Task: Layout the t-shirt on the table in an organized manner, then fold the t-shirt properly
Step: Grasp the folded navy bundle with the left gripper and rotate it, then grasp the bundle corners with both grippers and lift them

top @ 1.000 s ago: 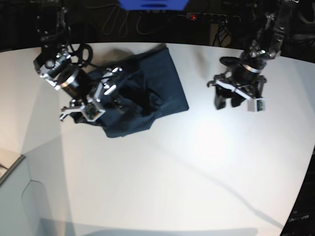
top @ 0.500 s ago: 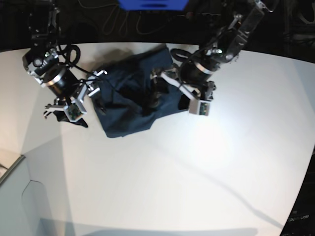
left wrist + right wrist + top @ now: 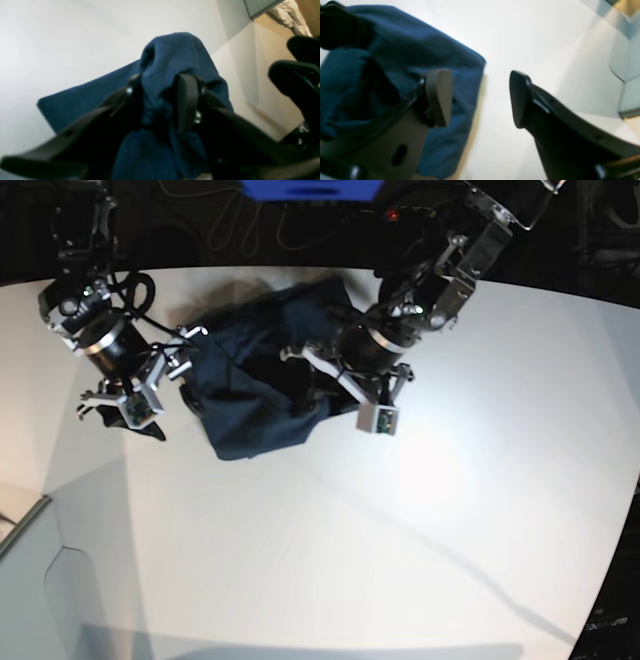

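Left pincer closing on t-shirt bunch; right pincer agape beside it.

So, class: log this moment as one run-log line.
phase: layout | left gripper: closing on t-shirt | right gripper: open, beside shirt | t-shirt: crumpled on table

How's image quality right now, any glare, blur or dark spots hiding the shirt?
Base view: glare washes out the table right of center, and the t-shirt reads nearly black, folds hard to see. Left wrist view: the left pincer is soft, closing on bunched cloth. Right wrist view: the right pincer is open and blurred, fabric out of focus.
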{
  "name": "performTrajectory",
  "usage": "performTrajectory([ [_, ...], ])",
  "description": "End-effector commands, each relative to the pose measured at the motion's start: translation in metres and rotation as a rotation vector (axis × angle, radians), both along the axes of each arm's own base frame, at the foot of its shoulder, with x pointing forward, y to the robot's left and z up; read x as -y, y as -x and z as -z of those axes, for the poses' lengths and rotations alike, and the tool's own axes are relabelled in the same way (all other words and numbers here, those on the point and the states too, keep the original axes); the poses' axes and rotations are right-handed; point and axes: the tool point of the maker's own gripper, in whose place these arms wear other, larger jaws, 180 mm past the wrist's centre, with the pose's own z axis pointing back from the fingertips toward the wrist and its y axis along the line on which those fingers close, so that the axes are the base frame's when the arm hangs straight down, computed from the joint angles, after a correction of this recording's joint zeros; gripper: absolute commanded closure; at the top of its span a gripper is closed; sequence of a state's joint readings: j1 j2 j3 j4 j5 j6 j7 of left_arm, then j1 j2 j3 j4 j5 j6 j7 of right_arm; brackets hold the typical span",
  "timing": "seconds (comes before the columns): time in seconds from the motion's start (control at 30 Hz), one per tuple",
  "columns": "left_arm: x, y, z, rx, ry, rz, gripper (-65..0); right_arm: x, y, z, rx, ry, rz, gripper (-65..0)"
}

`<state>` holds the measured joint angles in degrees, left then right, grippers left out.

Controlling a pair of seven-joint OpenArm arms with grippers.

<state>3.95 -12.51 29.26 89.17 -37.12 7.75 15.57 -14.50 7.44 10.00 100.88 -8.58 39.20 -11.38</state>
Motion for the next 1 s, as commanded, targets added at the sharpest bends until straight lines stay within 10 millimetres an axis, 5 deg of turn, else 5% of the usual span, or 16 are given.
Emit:
performTrajectory([
  [0.0,0.001,-0.010,-0.011,0.043,0.012,-0.007,-19.0,-0.006,-0.004,-0.013,0.045,-0.028,-0.023,-36.0],
  [0.1,0.001,-0.016,-0.010,0.043,0.007,-0.006,-10.9,-0.006,-0.004,-0.013,0.045,-0.028,-0.023,-36.0],
  [0.17,-0.002,-0.018,-0.012,0.048,0.008,-0.012,0.0,-0.006,-0.004,-0.013,0.045,-0.028,-0.023,-36.0],
  [0.47,-0.002,-0.006,-0.071,0.171,0.069,0.020,-0.1,-0.006,-0.004,-0.013,0.045,-0.028,-0.023,-36.0],
  [0.53,-0.017,-0.003,-0.076,0.180,0.066,-0.011,-0.1,-0.006,-0.004,-0.013,0.045,-0.028,-0.023,-36.0],
  [0.7,-0.064,0.001,-0.060,0.135,0.034,-0.143,-0.1,-0.006,-0.004,-0.012,0.043,-0.029,-0.023,-36.0],
  [0.97,-0.097,0.025,-0.022,0.026,-0.018,-0.223,-0.4,-0.010,-0.003,-0.012,0.042,-0.038,-0.028,-36.0],
])
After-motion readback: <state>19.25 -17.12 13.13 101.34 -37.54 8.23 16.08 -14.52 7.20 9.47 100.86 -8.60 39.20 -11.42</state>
